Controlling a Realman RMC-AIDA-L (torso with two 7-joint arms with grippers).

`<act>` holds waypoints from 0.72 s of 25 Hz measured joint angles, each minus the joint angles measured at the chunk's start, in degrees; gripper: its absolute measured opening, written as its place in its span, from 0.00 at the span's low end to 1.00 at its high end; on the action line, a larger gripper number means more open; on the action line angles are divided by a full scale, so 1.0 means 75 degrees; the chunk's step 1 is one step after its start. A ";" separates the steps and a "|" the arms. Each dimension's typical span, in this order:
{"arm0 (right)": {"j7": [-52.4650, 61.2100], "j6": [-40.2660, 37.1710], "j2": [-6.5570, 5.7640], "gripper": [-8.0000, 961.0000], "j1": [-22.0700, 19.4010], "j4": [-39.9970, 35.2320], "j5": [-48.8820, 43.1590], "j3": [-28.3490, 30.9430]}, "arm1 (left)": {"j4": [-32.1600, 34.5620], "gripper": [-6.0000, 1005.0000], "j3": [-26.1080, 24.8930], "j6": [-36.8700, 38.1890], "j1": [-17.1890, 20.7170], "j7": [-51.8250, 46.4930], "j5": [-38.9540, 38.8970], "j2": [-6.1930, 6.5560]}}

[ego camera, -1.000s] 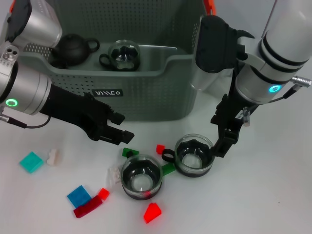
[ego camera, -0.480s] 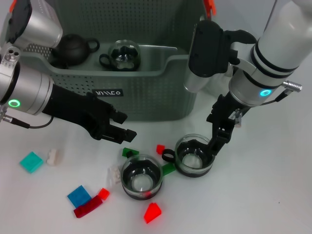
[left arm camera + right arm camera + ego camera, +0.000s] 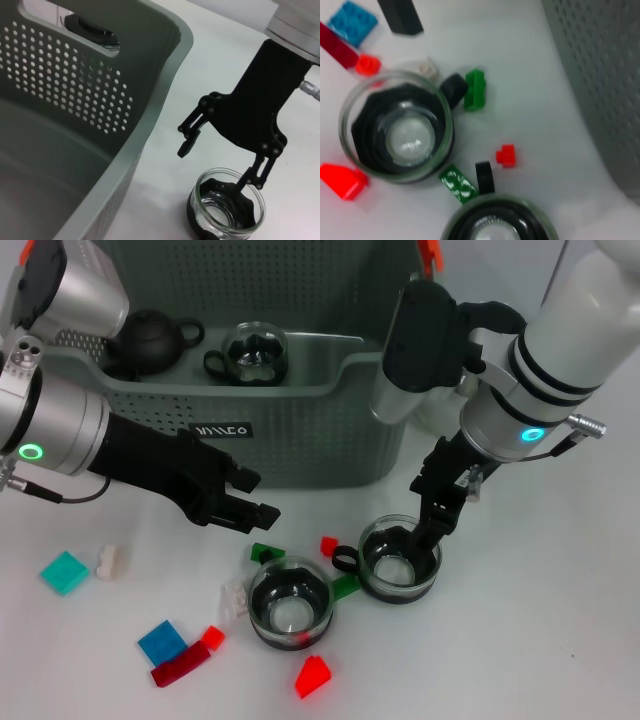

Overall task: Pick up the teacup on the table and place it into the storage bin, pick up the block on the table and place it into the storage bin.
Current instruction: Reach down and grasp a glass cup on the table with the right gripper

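— How many teacups?
— Two on the table (image 3: 560, 640): one (image 3: 398, 560) under my right gripper (image 3: 420, 535), whose spread fingers straddle its rim; another (image 3: 289, 604) beside it. A third (image 3: 254, 353) sits in the storage bin (image 3: 300, 430).
— Your left gripper (image 3: 245, 502)?
— Open, hovering before the bin.

Silver-white arms, green ring lights, seemingly black grippers.
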 joint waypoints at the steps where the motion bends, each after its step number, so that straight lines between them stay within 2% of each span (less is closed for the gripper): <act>1: 0.0044 0.0047 -0.0005 0.93 0.0000 0.0005 0.0015 0.0018 | -0.0017 0.57 0.0000 0.0000 0.0003 0.0000 0.0000 0.0003; 18: 0.0188 0.0528 0.0034 0.93 0.0084 0.0604 0.0186 -0.0032 | -0.0034 0.57 0.0000 -0.0010 0.0066 0.0086 0.0013 0.0005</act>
